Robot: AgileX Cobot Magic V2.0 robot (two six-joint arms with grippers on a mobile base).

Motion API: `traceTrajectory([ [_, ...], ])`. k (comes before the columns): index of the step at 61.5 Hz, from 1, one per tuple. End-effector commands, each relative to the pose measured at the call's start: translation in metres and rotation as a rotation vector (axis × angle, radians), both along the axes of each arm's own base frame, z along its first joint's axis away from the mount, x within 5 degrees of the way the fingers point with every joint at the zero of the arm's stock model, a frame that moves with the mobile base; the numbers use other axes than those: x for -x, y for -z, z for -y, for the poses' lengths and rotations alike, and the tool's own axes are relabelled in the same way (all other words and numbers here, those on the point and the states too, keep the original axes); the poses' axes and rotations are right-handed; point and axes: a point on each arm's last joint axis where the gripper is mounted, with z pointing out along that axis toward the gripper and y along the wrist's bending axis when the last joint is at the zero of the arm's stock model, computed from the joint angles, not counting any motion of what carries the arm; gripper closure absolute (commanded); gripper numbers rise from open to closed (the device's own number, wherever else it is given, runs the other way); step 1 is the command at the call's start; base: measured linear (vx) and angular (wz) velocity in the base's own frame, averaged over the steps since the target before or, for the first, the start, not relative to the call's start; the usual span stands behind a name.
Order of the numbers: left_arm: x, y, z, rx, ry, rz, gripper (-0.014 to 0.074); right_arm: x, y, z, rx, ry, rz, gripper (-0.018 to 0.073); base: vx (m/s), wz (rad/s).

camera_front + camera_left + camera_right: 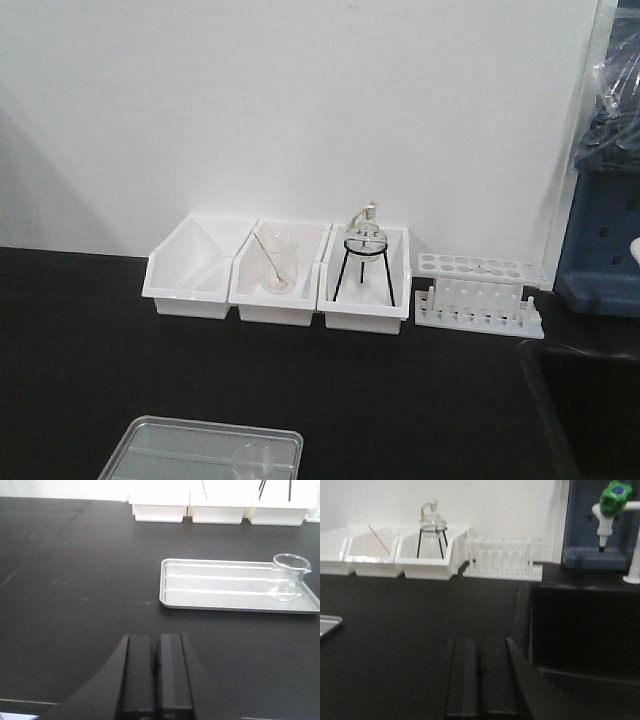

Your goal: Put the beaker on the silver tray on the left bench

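While both grippers, left (156, 672) and right (481, 677), sit closed and empty at the bottom of their wrist views, the beaker (288, 576) stands upright on the tray's (215, 585) right end, at the bottom edge of the front view, on the bench (80, 595). White bins (278, 272) line the wall beyond.

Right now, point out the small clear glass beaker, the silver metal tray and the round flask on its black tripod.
Small clear glass beaker (287, 580), left wrist view, its side wall.
Silver metal tray (215, 582), left wrist view, its bare floor.
Round flask on black tripod (365, 232), front view, its glass bulb.
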Motion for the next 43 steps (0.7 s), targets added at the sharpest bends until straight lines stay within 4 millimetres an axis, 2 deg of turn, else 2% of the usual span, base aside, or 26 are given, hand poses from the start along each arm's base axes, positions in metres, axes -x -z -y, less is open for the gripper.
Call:
traceTrajectory([
  [1, -0.0018, -0.0018, -0.0005, 0.010, -0.009, 0.072, 0.0595, -0.0002, -0.0020, -0.0001, 0.008, 0.001, 0.042, 0.0574, 0.00, 0.01],
  [43, -0.0018, -0.0018, -0.0005, 0.010, -0.009, 0.072, 0.0595, -0.0002, -0.0025, -0.0001, 0.007, 0.000, 0.047, 0.0573, 0.00, 0.00],
])
